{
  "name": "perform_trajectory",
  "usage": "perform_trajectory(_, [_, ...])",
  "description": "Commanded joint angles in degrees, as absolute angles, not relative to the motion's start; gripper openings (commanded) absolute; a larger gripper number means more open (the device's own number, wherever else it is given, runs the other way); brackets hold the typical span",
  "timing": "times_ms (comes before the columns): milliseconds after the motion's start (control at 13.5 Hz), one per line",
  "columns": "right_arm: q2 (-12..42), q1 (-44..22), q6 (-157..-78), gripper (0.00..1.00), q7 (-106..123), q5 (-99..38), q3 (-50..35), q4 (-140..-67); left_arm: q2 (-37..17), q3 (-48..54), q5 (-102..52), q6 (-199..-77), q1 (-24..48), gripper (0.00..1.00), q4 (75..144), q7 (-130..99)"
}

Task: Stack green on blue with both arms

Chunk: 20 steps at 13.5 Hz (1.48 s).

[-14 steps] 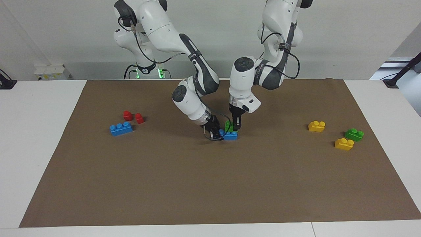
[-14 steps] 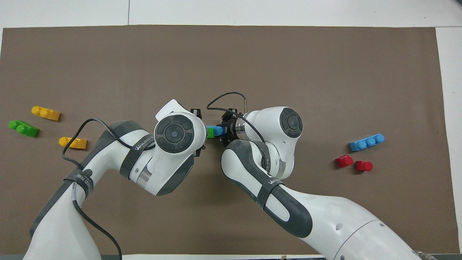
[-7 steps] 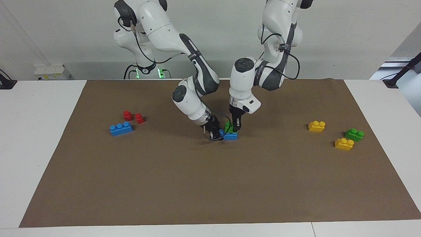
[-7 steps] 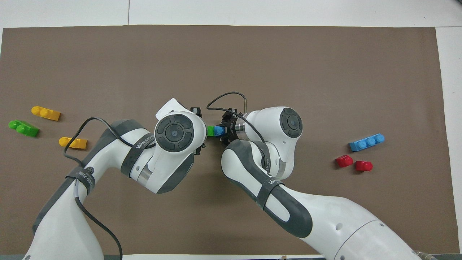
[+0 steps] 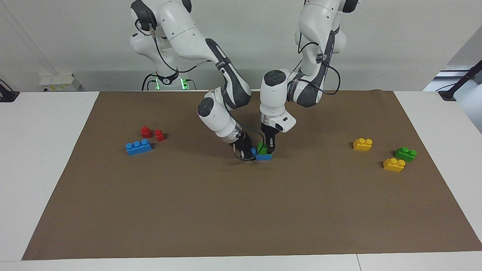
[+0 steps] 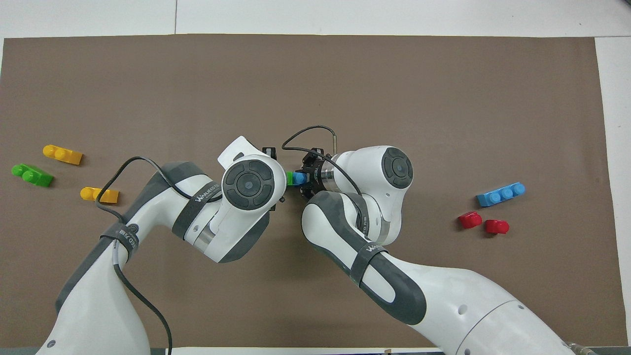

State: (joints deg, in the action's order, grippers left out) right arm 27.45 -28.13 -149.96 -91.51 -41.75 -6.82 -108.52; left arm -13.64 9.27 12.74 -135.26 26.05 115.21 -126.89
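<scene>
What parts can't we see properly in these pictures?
- Overhead view: the left arm's wrist covers the left gripper and most of the green brick.
- Overhead view: the right arm's wrist hides most of the blue brick under it.
- Facing view: the right gripper covers one end of the blue brick, so its studs cannot be counted.
- Facing view: whether the green brick is pressed fully down is too small to tell.

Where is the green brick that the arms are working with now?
In the facing view, the green brick sits on the blue brick mid-mat, between the left gripper and right gripper.
</scene>
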Motion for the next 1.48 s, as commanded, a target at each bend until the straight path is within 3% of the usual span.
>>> perform_trajectory(0, [27.4,-27.7,-150.9,0.24,-89.7,-43.4,-6.9,-109.4,-11.0,8.7,14.2,-134.0,24.0,1.00,114.7,-124.7])
perform_trajectory(74, [27.4,-27.6,-150.8,0.49,-89.8,-43.4,-6.9,-109.2,-9.9,8.8,14.2,-132.6,22.9,1.00,114.6,-124.5])
perform_trajectory(222, [27.4,-27.0,-150.1,0.78,-89.8,-43.4,-6.9,-108.7,-7.9,8.8,14.1,-131.2,20.8,1.00,114.5,-123.8])
perform_trajectory(296, [27.4,-25.9,-148.8,0.84,-89.8,-43.4,-6.8,-108.3,-7.3,8.8,14.0,-130.8,19.5,1.00,114.5,-123.5])
perform_trajectory(667, [25.3,-16.4,-137.5,0.92,-89.0,-42.5,-6.5,-105.6,-5.4,8.7,13.4,-126.3,13.4,1.00,111.9,-109.6])
perform_trajectory(741, [24.2,-14.4,-136.0,0.99,-87.8,-41.9,-6.4,-105.6,-5.4,8.7,13.4,-125.4,11.7,1.00,111.4,-106.3])
perform_trajectory(1037, [19.2,-7.9,-126.5,1.00,-74.8,-33.4,-6.2,-104.3,-5.4,8.3,13.4,-119.9,7.3,1.00,107.9,-91.2])
perform_trajectory(1407, [13.0,1.0,-108.1,1.00,-54.8,-22.3,-6.2,-98.5,-5.3,8.3,13.2,-116.5,1.4,1.00,104.3,-71.5])
